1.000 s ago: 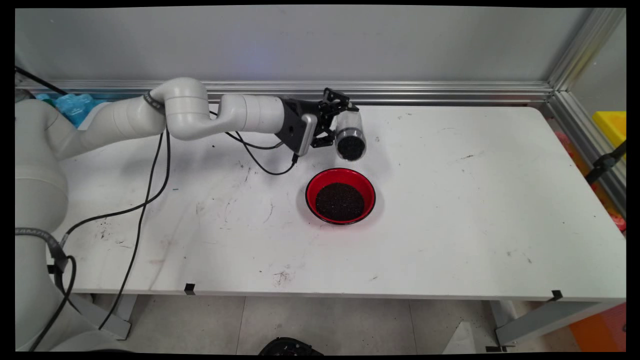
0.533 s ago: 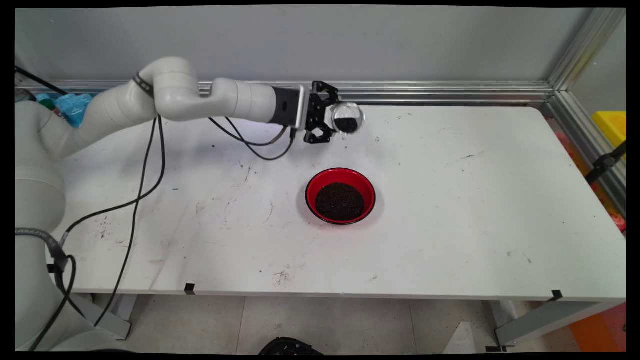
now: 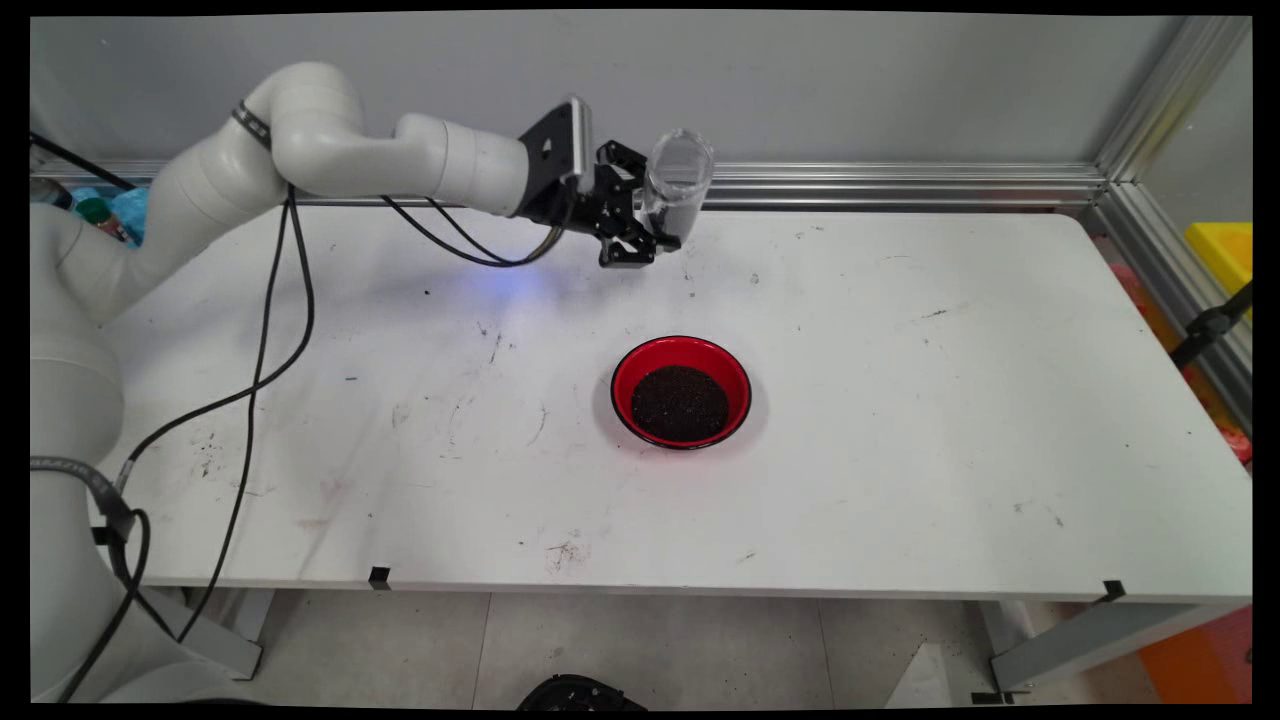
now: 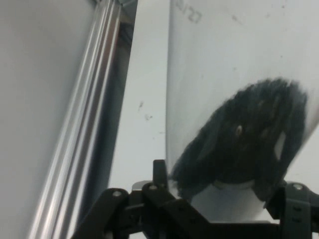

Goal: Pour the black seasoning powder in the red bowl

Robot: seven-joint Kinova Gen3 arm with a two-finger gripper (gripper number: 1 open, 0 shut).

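Where the white arm (image 3: 330, 160) reaches in from the upper left, its black gripper (image 3: 648, 215) is clamped on a clear glass (image 3: 677, 183), held above the far side of the white table (image 3: 900, 400) near the aluminium rail (image 3: 900, 183) that runs along the wall. Glass stands nearly upright, tilted a little, open mouth up and toward the camera; dark granules (image 3: 668, 222) sit in its lower part. In the hand view the glass (image 4: 239, 99) fills most of the frame, its wall clear above and a mound of black granules (image 4: 244, 144) heaped low against it, just over the gripper (image 4: 224, 204) linkage, whose fingers press in on it from either side. Rail (image 4: 84, 129) runs diagonally at the left of that view, a strip of table (image 4: 144, 99) between rail and glass. Below and nearer the camera, well apart from the gripper, a red bowl (image 3: 681, 392) with a dark rim sits flat on the table, a round patch of the same black granular stuff (image 3: 680, 402) across its bottom. Black cables (image 3: 270, 300) hang from the arm over the left part of the table. Table surface scuffed, a few dark specks scattered near the bowl and under the gripper.
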